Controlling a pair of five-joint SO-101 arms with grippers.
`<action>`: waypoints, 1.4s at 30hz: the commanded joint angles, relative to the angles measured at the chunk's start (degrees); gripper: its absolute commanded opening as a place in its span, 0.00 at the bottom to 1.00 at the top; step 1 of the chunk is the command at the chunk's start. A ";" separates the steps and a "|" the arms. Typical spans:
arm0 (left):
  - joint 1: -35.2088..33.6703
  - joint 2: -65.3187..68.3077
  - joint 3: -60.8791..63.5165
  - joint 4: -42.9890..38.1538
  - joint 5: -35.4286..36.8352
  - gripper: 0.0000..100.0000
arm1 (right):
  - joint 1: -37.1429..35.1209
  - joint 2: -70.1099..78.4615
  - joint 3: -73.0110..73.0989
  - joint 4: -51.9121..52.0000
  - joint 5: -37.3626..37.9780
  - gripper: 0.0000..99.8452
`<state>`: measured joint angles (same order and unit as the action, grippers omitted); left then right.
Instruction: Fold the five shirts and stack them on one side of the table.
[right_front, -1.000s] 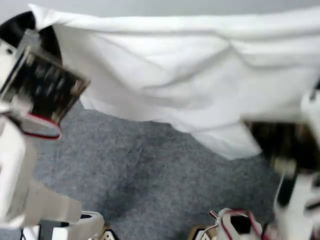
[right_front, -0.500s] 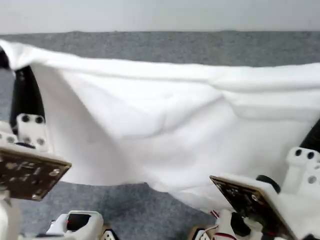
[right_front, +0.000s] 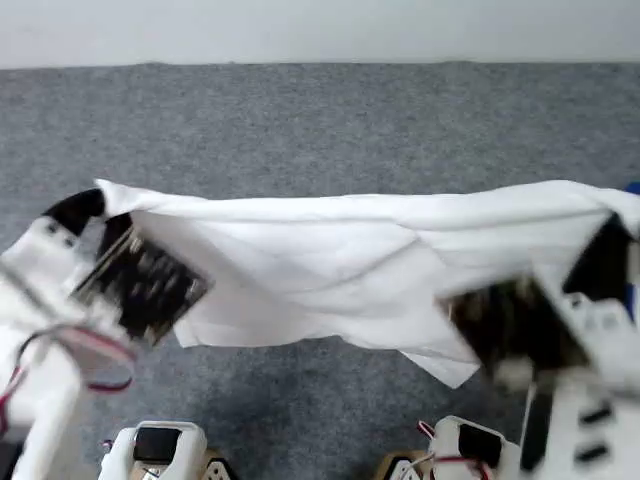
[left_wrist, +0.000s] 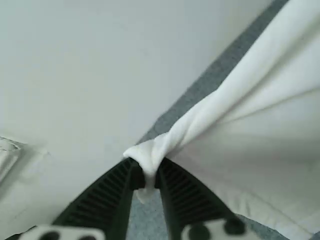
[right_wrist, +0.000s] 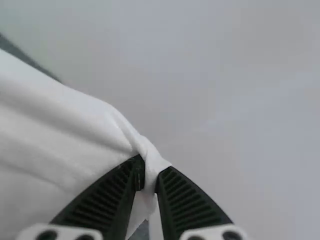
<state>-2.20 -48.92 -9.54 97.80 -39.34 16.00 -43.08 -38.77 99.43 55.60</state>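
A white shirt (right_front: 350, 265) hangs stretched between the two arms above the grey table (right_front: 320, 130). My left gripper (right_front: 98, 205) is at the shirt's left end and is shut on a bunched corner of cloth; in the left wrist view the shirt (left_wrist: 250, 125) runs away from the left gripper (left_wrist: 146, 181), pinched between the black fingers (left_wrist: 112, 192). My right gripper (right_front: 618, 222) holds the right end. In the right wrist view the right gripper (right_wrist: 148, 179) is shut on a fold of the shirt (right_wrist: 55, 140).
Grey carpet-like cloth covers the table, with a pale wall (right_front: 320, 30) behind its far edge. The arm bases (right_front: 160, 452) stand at the near edge. A blue edge (right_front: 634, 188) peeks in at the far right.
Both arms have lowered and drawn the shirt toward the near side. It filled the upper part of the high view before and now hangs lower, with the far table bare.
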 joint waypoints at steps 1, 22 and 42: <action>-0.26 0.00 7.52 -6.77 -0.18 0.01 | -2.33 2.15 9.49 -1.45 0.00 0.01; -0.26 41.05 18.24 -50.11 4.57 0.01 | -8.31 15.43 66.64 -80.92 -1.23 0.01; 0.70 91.16 -51.47 -38.42 4.48 0.01 | -8.92 64.13 17.76 -88.22 1.41 0.01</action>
<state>-1.58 38.11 -47.25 55.87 -35.03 7.30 19.60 -13.36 12.22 54.81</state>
